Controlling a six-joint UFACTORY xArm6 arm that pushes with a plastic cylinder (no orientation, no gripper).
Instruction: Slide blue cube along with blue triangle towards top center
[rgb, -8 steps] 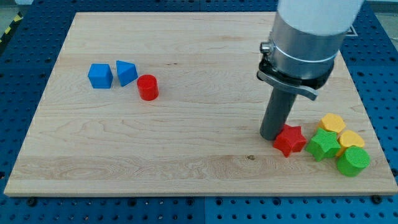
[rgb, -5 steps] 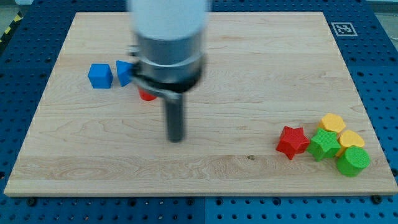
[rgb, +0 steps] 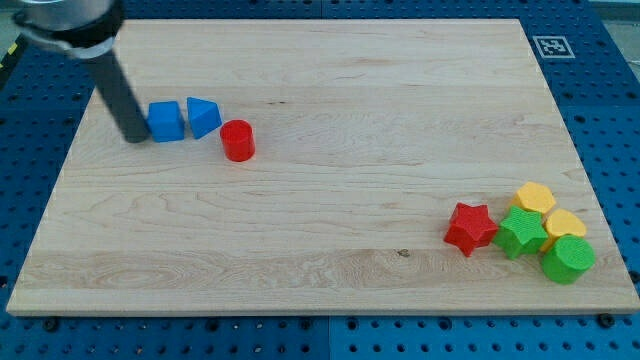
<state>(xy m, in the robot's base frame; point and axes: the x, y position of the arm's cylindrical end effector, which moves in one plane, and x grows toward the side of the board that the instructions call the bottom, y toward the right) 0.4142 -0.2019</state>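
The blue cube (rgb: 166, 121) sits at the view's upper left on the wooden board (rgb: 320, 230). The blue triangle (rgb: 203, 116) stands just to its right, close beside it. My tip (rgb: 133, 138) is down on the board right at the cube's left side, touching or nearly touching it. The dark rod rises from there toward the view's top left corner.
A red cylinder (rgb: 238, 140) stands just right of and below the blue triangle. At the view's lower right are a red star (rgb: 469, 227), a green star-shaped block (rgb: 520, 233), a green cylinder (rgb: 567, 260) and two yellow blocks (rgb: 536, 198) (rgb: 565, 224).
The rod has swept from beside the red star at the lower right, across the middle of the board, to the blue cube's left side. The blue cube and the red star have each moved slightly right.
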